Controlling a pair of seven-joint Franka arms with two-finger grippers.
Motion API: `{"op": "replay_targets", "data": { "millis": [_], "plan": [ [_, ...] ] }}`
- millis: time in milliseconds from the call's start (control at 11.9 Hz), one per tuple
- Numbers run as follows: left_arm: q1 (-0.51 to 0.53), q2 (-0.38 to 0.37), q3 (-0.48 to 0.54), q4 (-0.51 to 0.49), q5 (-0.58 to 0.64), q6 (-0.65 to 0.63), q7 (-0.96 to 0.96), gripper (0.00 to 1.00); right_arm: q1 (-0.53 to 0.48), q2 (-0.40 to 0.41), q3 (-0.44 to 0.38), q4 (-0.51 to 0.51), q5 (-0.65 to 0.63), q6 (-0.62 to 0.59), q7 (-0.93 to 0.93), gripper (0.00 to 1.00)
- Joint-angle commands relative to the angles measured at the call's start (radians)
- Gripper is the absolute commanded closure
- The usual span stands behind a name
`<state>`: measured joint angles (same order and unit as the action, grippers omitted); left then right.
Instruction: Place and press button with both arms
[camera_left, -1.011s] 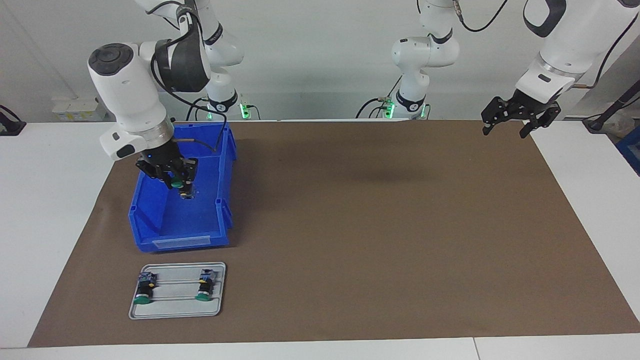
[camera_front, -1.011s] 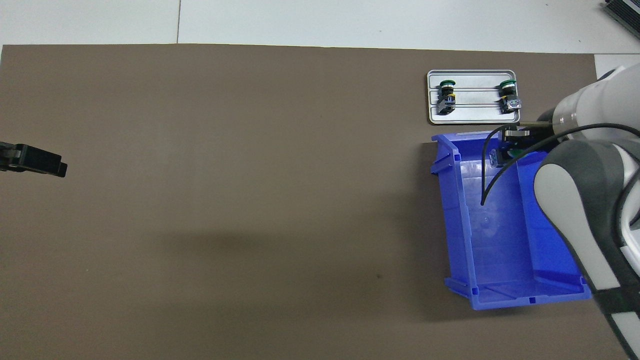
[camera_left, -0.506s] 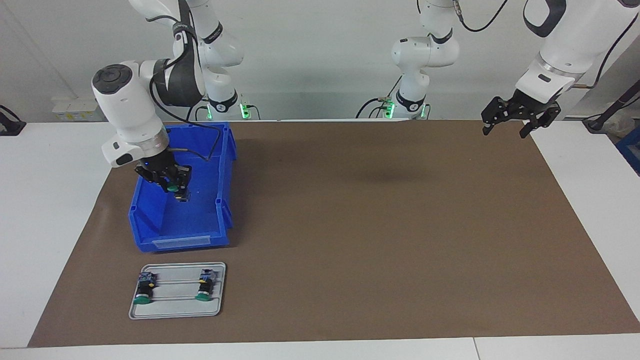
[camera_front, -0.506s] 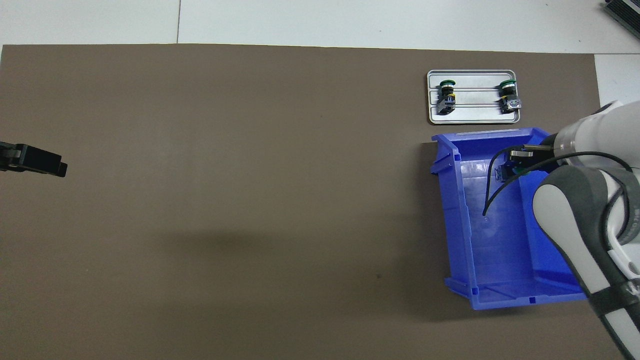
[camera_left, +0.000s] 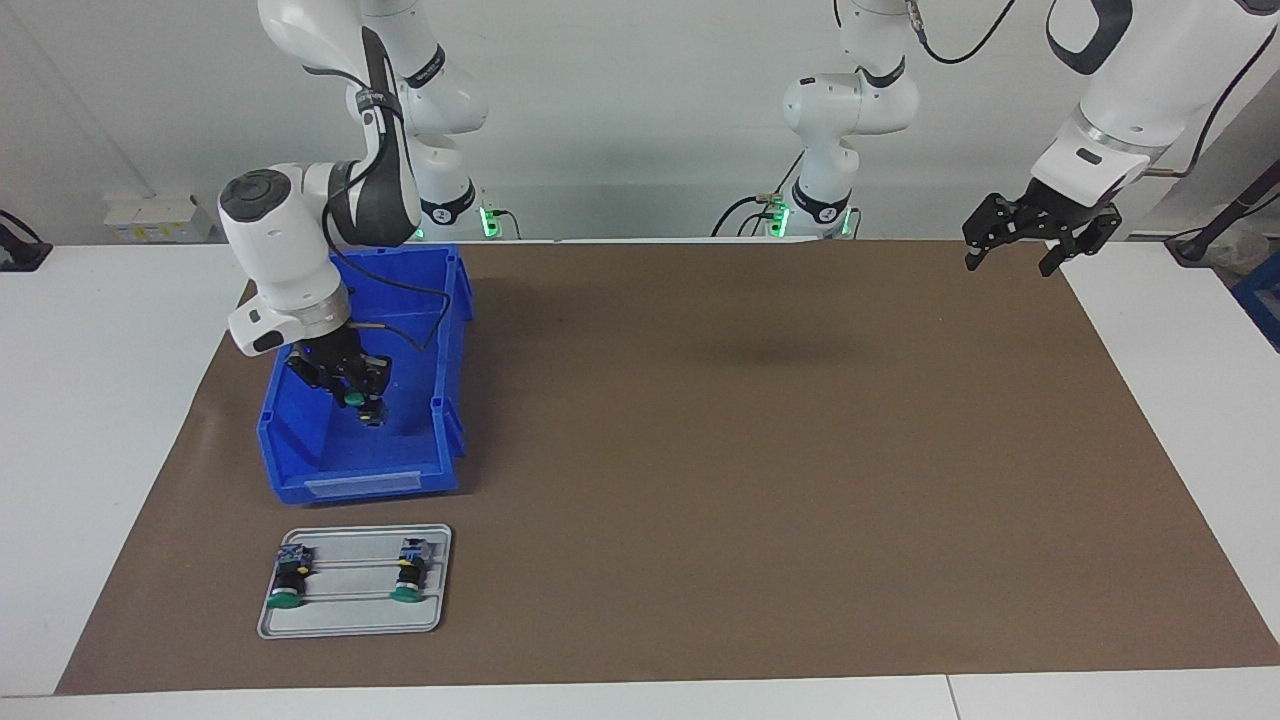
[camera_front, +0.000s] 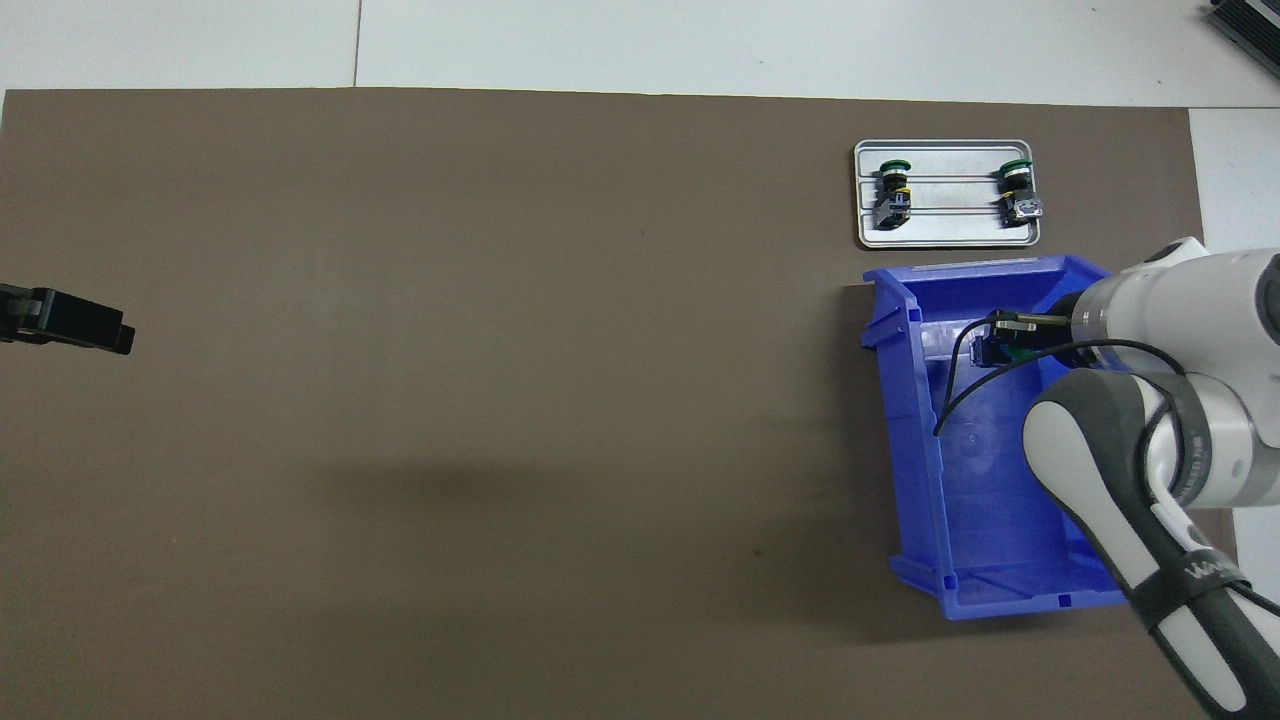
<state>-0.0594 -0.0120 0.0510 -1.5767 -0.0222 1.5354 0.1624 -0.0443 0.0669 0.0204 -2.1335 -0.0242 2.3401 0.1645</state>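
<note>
Right gripper (camera_left: 352, 388), black, pinching the button (camera_left: 357, 401) by its round green cap, over the glossy blue plastic bin (camera_left: 300, 470). Left gripper (camera_left: 1012, 248), fingers spread, waits above the matte brown mat (camera_left: 750, 450). Flat grey metal tray (camera_left: 350, 625) holds two similar switches.

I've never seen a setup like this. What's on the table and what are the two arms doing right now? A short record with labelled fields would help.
right gripper: shut on the button, above the blue bin
left gripper: open, waiting in the air over the brown mat at its own end
tray: grey, on the mat farther from the robots than the bin
on tray: two switches with green caps, lying side by side
</note>
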Motion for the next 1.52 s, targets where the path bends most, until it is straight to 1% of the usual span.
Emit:
{"op": "replay_targets", "data": {
  "millis": [0, 169, 337, 506, 590, 674, 759, 927, 1096, 1264, 1349, 1433],
  "plan": [
    [0.006, -0.026, -0.007, -0.029, 0.019, 0.005, -0.011, 0.00, 0.001, 0.042, 0.013, -0.023, 0.013, 0.087, 0.042, 1.00],
    [0.006, -0.026, -0.007, -0.029, 0.019, 0.003, -0.011, 0.00, -0.003, 0.045, 0.013, -0.025, 0.013, 0.088, 0.037, 1.00],
    [0.006, -0.026, -0.007, -0.029, 0.019, 0.003, -0.011, 0.00, -0.014, 0.050, 0.013, -0.061, 0.015, 0.151, 0.038, 1.00],
    [0.006, -0.026, -0.007, -0.029, 0.019, 0.003, -0.011, 0.00, -0.012, 0.050, 0.013, -0.069, 0.015, 0.160, 0.040, 1.00],
    [0.006, -0.026, -0.007, -0.029, 0.019, 0.003, -0.011, 0.00, -0.011, 0.051, 0.013, -0.069, 0.015, 0.160, 0.041, 0.94],
    [0.006, -0.026, -0.007, -0.029, 0.019, 0.005, -0.011, 0.00, -0.008, 0.051, 0.013, -0.068, 0.015, 0.160, 0.041, 0.82],
    [0.006, -0.026, -0.007, -0.029, 0.019, 0.005, -0.011, 0.00, -0.005, 0.051, 0.013, -0.068, 0.015, 0.160, 0.056, 0.75],
    [0.006, -0.026, -0.007, -0.029, 0.019, 0.003, -0.011, 0.00, 0.000, 0.051, 0.013, -0.068, 0.015, 0.159, 0.070, 0.67],
    [0.006, -0.026, -0.007, -0.029, 0.019, 0.005, -0.011, 0.00, -0.002, 0.051, 0.013, -0.068, 0.015, 0.159, 0.070, 0.53],
    [0.006, -0.026, -0.007, -0.029, 0.019, 0.003, -0.011, 0.00, 0.000, 0.051, 0.013, -0.068, 0.015, 0.159, 0.070, 0.44],
    [0.006, -0.026, -0.007, -0.029, 0.019, 0.003, -0.011, 0.00, 0.000, 0.051, 0.013, -0.068, 0.015, 0.159, 0.070, 0.43],
    [0.006, -0.026, -0.007, -0.029, 0.019, 0.003, -0.011, 0.00, 0.000, 0.051, 0.013, -0.068, 0.015, 0.159, 0.072, 0.38]
  ]
}}
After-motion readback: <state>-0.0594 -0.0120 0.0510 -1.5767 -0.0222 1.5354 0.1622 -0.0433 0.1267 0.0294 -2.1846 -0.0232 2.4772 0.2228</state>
